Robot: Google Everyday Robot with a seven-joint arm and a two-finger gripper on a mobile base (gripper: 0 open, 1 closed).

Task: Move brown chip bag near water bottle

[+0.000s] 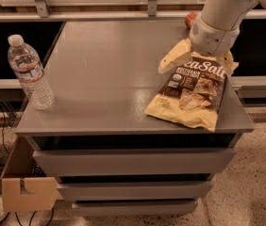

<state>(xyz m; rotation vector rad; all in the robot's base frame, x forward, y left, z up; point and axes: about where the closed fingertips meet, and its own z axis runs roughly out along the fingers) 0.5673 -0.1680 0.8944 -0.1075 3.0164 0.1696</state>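
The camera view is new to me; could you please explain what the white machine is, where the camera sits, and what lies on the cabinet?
The white machine is a robot arm on a mobile base; its gripper is at the top edge of the brown chip bag, on the right of the cabinet top. It is open and does not grip the bag. There is one camera, looking down from the cabinet's front; its mounting is not known. The water bottle stands upright at the left edge. A soda can shows behind the arm.
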